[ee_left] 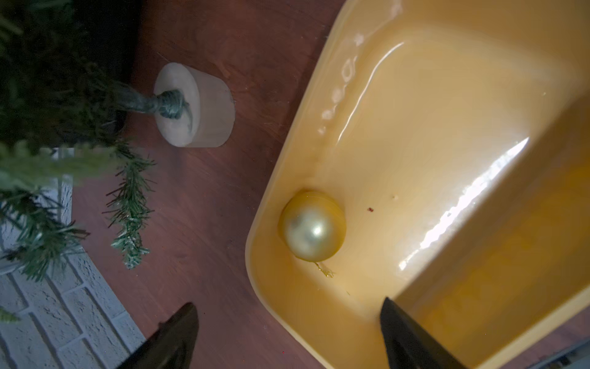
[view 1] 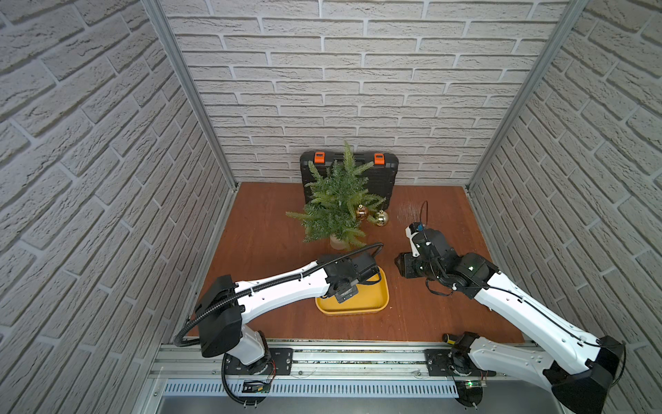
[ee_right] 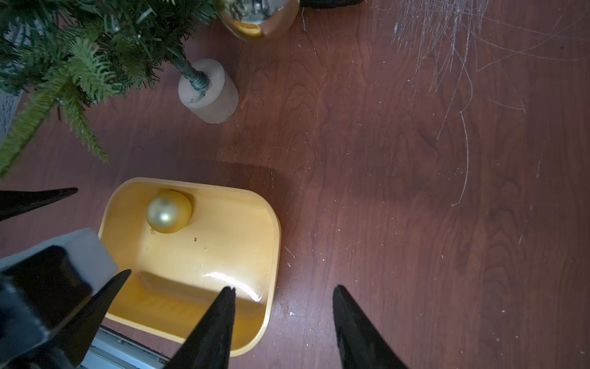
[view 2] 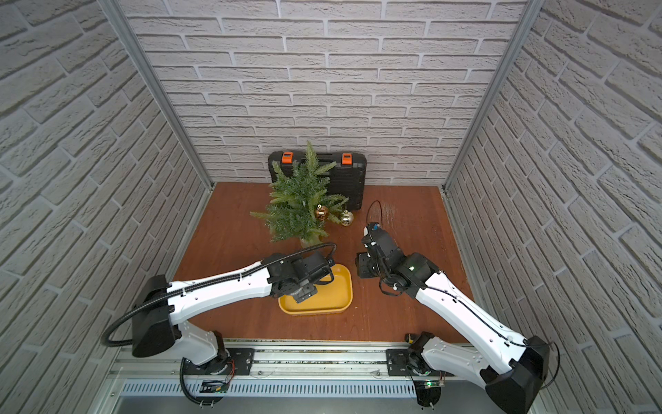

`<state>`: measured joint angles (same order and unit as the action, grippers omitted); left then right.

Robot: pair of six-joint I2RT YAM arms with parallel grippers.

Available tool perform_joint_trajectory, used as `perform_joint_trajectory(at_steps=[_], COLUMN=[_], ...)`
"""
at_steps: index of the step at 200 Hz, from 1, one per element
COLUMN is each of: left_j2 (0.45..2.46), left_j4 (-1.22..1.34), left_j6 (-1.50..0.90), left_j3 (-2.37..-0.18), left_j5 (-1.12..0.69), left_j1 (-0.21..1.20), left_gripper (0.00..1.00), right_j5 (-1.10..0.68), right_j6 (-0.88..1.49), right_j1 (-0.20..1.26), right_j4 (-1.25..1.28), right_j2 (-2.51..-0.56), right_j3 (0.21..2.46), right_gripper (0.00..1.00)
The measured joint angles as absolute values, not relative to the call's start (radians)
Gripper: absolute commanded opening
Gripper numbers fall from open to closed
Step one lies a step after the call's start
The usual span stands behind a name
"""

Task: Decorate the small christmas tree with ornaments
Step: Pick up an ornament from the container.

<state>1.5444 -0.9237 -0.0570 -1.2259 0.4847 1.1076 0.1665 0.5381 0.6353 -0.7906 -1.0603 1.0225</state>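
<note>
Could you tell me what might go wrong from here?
The matte gold bauble lies in a corner of the yellow tray; the open left gripper may strike the wall or send the ball rolling. The shiny gold bauble hangs near a low branch tip of the small christmas tree; a brush there might knock it off.

Bare surface (view 1: 256,224) opens at nine o'clock of the small christmas tree (view 1: 336,200); the black case (view 1: 387,172) blocks twelve, while the yellow tray (view 1: 353,312) and left arm (view 1: 286,286) crowd six.
</note>
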Motion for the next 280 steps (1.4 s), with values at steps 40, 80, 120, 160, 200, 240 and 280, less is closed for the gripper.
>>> perform_joint_trajectory(at_steps=[40,80,120,160,200,240,280], left_j2=[1.686,1.819,1.864,1.864,1.864,1.864,1.864], left_j4=[-1.028,-1.081,-1.09,-1.055,-0.998,-0.953,-0.925], left_j6=[-0.01,-0.032,-0.056,-0.047,-0.018,0.008,0.021], left_j3=[-1.365,-1.405,-1.371,-1.309,-1.294,-1.277,-1.272], left_j5=[0.466,0.472,0.505,0.511,0.499,0.47,0.429], left_j1=[1.111,1.129,1.128,1.104,1.077,1.055,1.038], left_gripper=[0.83,0.84,0.81,0.75,0.73,0.73,0.73], right_j5=[0.172,0.179,0.186,0.181,0.174,0.17,0.163], right_j6=[0.538,0.538,0.535,0.535,0.535,0.536,0.536], right_j1=[0.63,0.63,0.63,0.63,0.63,0.63,0.63], right_j4=[-0.82,-0.857,-0.88,-0.889,-0.896,-0.904,-0.905], right_j2=[-1.052,-1.073,-1.099,-1.109,-1.12,-1.121,-1.122], right_j3=[1.027,1.079,1.152,1.18,1.19,1.19,1.19], right_gripper=[0.49,0.49,0.47,0.46,0.45,0.45,0.45])
